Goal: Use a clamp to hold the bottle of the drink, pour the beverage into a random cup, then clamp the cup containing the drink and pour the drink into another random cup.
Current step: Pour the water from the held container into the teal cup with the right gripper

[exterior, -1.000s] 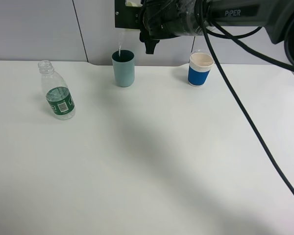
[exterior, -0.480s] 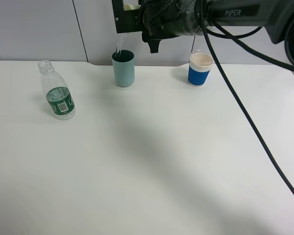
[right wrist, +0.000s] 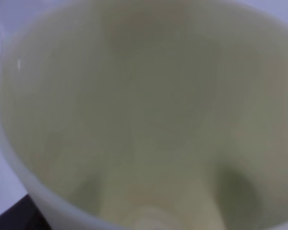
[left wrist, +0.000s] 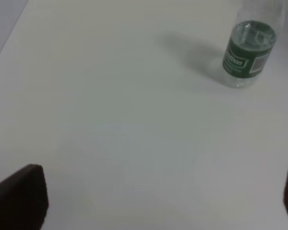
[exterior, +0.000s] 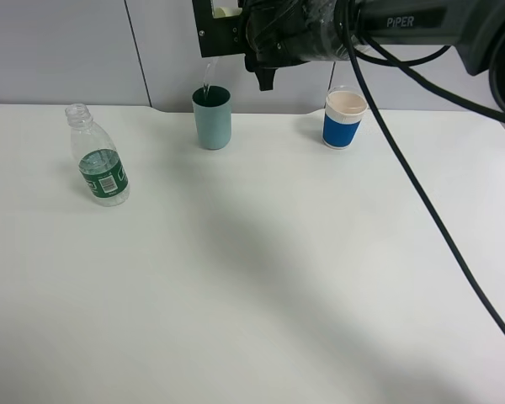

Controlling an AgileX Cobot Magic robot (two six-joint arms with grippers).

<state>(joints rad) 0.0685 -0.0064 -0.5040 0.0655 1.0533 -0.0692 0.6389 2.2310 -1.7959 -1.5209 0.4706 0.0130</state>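
Note:
High at the back, my right gripper [exterior: 221, 23] is shut on the pale yellow-green cup [exterior: 228, 10], tipped over the light teal cup [exterior: 212, 118]. A thin stream of clear beverage [exterior: 206, 81] falls from it into the teal cup. The right wrist view is filled by the yellow-green cup's inside [right wrist: 149, 110]. The bottle [exterior: 99, 160] stands uncapped at the left of the table, with a little water in it; it also shows in the left wrist view [left wrist: 249, 48]. My left gripper [left wrist: 153, 199] is open and well short of the bottle, with nothing between its fingers [left wrist: 19, 196].
A white cup with a blue band [exterior: 345, 119] stands to the right of the teal cup. The right arm's black cable [exterior: 421, 202] hangs across the right side of the white table [exterior: 261, 278]. A grey wall runs behind the cups.
The right gripper has tipped the yellow-green cup a little further toward the left, and the stream into the teal cup has grown more visible. Nothing else moved.

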